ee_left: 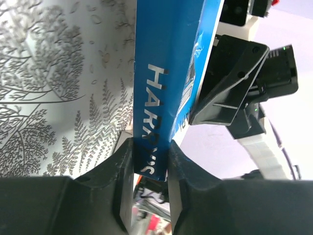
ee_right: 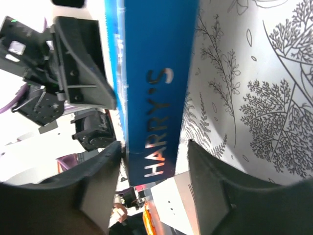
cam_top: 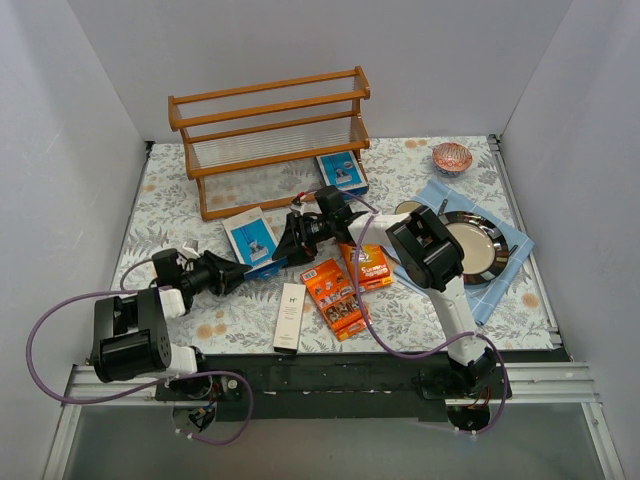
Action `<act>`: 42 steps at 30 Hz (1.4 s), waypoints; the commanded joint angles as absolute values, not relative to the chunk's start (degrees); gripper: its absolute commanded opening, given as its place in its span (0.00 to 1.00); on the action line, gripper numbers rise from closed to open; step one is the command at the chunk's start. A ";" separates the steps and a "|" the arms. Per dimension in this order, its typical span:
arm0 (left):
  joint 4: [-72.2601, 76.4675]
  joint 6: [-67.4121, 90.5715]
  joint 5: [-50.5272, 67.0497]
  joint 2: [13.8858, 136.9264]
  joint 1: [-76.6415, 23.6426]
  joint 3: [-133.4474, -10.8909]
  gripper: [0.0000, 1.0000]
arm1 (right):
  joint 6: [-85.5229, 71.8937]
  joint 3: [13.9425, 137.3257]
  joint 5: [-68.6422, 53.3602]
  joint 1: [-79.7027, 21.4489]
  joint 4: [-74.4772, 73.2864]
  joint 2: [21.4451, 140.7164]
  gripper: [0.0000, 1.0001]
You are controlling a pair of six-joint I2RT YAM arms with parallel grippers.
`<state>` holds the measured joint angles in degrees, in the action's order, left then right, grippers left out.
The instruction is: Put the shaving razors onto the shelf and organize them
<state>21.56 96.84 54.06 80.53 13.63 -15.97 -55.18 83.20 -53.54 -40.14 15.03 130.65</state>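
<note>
The left end effector (ee_left: 150,147) is clamping one end of a blue razor pack (ee_left: 166,58), holding it face up over the counter (ee_left: 58,98), in front of the shelf (cam_top: 270,105). The right end effector (ee_right: 154,152) is straddling the same pack; whether it is pressing cannot be told. 2 orange packs (cam_top: 333,295) are lying nearby.

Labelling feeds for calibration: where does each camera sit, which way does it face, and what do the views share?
Top external: above and behind the robot, looking down on the table, shelf, left arm and right arm.
Left wrist: on the left arm, looking along the left tool, shut on the blue pack; right arm beyond.
Right wrist: on the right arm, facing the opposite way; the right tool straddles that pack.
Shared: both wrist views show this pack.
</note>
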 commanded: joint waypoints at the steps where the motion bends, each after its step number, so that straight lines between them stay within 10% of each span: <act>1: 21.19 92.47 56.07 75.42 13.53 -17.84 0.16 | -48.71 85.17 -51.51 -40.34 10.82 126.04 0.70; 22: -14.23 59.42 58.97 96.67 17.84 -52.20 0.13 | -40.43 75.67 -50.54 -32.26 5.71 112.94 0.79; 42: -25.58 60.46 55.11 120.23 22.41 -76.99 0.31 | -41.66 75.06 -50.98 -28.74 7.56 113.47 0.79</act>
<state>-22.63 60.18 58.26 119.44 22.20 -74.56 -41.82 75.46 -50.24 -28.93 5.06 115.42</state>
